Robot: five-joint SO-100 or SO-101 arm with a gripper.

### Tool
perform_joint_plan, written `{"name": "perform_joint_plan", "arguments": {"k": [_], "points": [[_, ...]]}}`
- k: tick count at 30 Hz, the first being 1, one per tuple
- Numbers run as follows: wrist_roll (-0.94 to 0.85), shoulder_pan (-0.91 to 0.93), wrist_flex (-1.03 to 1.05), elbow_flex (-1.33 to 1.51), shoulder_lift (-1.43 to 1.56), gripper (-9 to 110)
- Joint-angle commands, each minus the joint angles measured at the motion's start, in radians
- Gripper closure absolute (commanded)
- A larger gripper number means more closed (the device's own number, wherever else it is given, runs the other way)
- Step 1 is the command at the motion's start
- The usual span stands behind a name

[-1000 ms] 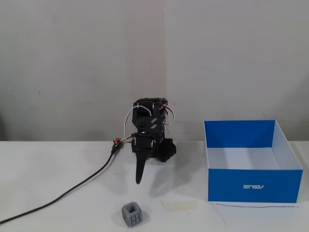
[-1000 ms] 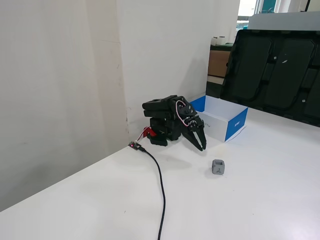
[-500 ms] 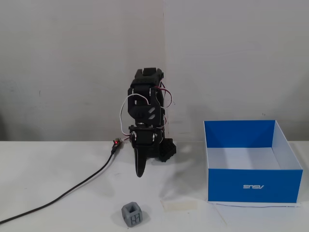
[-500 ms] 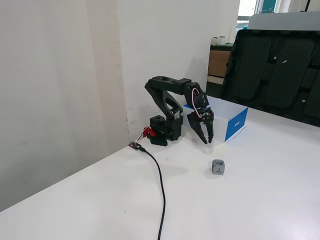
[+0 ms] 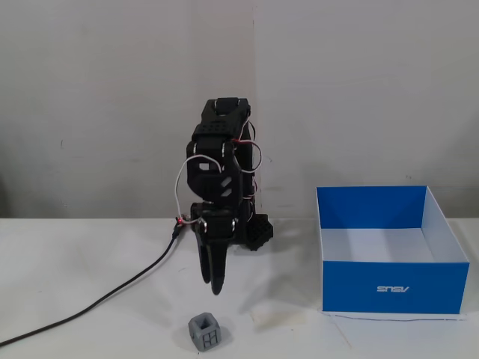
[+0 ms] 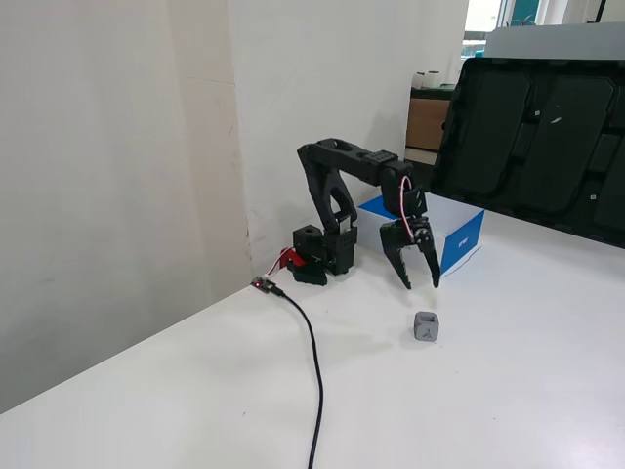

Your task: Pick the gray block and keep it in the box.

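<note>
A plain pale wall stands behind a white desk [image 5: 75, 254], and one fixed view also shows dark panels leaning at the far side of the room. The black arm is mounted near the back edge of the desk, against the wall, with a black cable [image 6: 311, 371] trailing from its base toward the front edge.

The gray block [image 5: 205, 332] sits free on the desk near the front edge in the head-on fixed view, touching nothing. The claw [image 6: 420, 283] hangs above and a little behind it, tips pointing down, clear of the desk. In the side fixed view its two fingers stand apart with nothing between them; head-on they partly overlap, but two separate tips show.

The box [image 5: 391, 288] rests open toward the right edge of the desk in the head-on view, well apart from the block, and its white floor looks bare.

The step in hand appears to be the reach. To do it well, the claw should come forward until the block lies between the fingers, then drop straight down, keeping the gap wide. Closing on flat faces rather than rounded corners should stop the cube twisting out. A descent off-centre would likely nudge it away.
</note>
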Motion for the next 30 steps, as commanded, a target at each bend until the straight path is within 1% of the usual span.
{"name": "perform_joint_plan", "arguments": {"k": [1,6,11,24,30], "points": [[-0.04,0.008,0.002,-0.115,-0.066,81],[-0.071,0.015,-0.017,-0.152,-0.175,79],[-0.078,0.017,-0.035,-0.155,-0.25,72],[-0.078,0.035,-0.094,-0.202,-0.405,72],[-0.078,0.041,-0.124,-0.225,-0.466,74]]}}
